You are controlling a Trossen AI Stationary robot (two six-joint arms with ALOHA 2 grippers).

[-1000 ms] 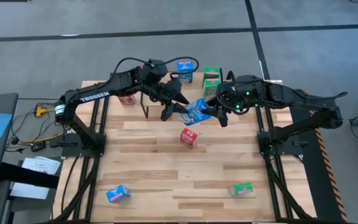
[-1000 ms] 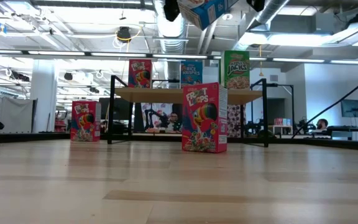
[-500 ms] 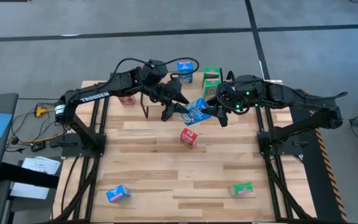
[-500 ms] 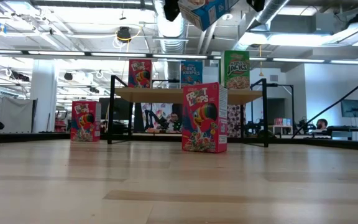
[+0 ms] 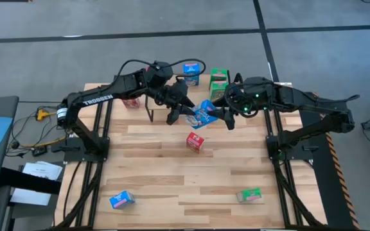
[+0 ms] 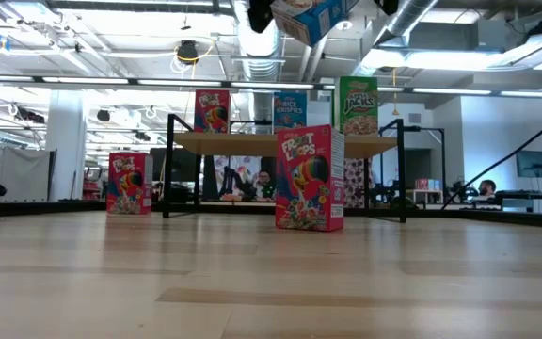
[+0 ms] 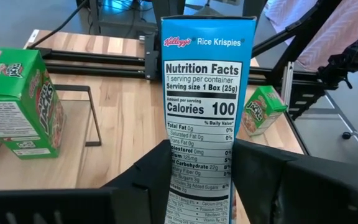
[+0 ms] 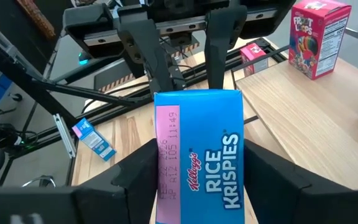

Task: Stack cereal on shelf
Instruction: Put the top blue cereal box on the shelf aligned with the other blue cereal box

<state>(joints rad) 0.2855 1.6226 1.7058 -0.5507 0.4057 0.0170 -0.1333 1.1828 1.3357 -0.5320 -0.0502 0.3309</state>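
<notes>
Both my grippers hold one blue Rice Krispies box (image 5: 204,114) high above the table, in front of the shelf. My left gripper (image 5: 184,110) is shut on its left end and my right gripper (image 5: 223,117) on its right end. The box shows at the top of the low view (image 6: 315,17). The light-wood shelf (image 6: 252,143) on black wire legs carries an upright red box (image 6: 212,111), a blue box (image 6: 289,111) and a green box (image 6: 358,105). My left gripper pinches the box between its two fingers (image 7: 146,182), on two opposite faces at the end nearest it (image 7: 199,186). The fingers come about level from the table's left. The box is lifted clear and tilted. My right gripper pinches the box's other end (image 8: 197,186) between its two fingers (image 8: 138,171), on two opposite faces. The fingers come about level from the table's right, facing my left gripper's fingers (image 8: 219,59). The box hangs clear between both grippers.
A red box (image 5: 196,142) stands mid-table below the held box. Another red box (image 5: 131,101) stands left of the shelf. A blue box (image 5: 121,200) stands near the front left and a green one (image 5: 249,194) near the front right. A green box (image 7: 23,102) stands by a shelf leg.
</notes>
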